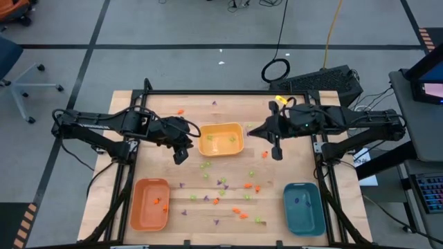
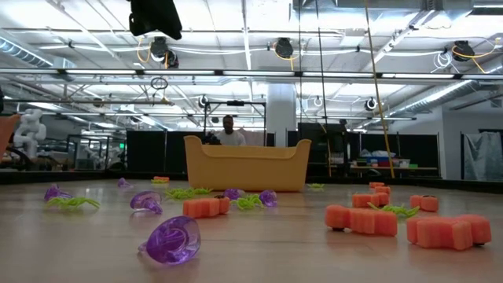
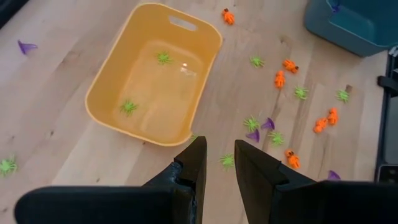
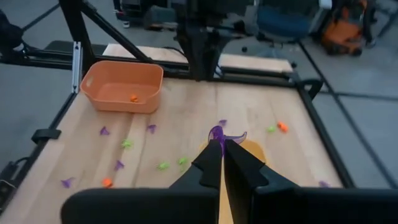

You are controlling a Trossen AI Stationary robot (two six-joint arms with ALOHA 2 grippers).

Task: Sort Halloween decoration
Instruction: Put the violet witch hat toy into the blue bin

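Observation:
The Halloween decoration pieces are tiny orange [image 1: 248,185], light green [image 1: 205,166] and purple [image 1: 220,182] bits. They lie scattered on the wooden table between the trays. Two green pieces [image 3: 128,106] lie inside the yellow tray [image 1: 237,129]. My left gripper [image 3: 219,163] is nearly shut and hovers above the table, just off the yellow tray's left near corner [image 3: 184,140]. My right gripper [image 4: 221,147] is shut on a purple piece, to the right of the yellow tray [image 4: 246,148]. My right gripper pinches a small purple piece [image 4: 216,132] between its two fingertips [image 4: 211,154]. Most of the piece sticks out past them. The fingers slant down toward the table's left. The piece is lifted clear of the table.
An orange tray [image 1: 137,211] holding a few orange pieces stands at the near left. A teal tray [image 1: 317,216] with a purple piece stands at the near right. More pieces lie near the far edge [image 1: 180,111]. A black frame runs along the table's edges [image 4: 317,134].

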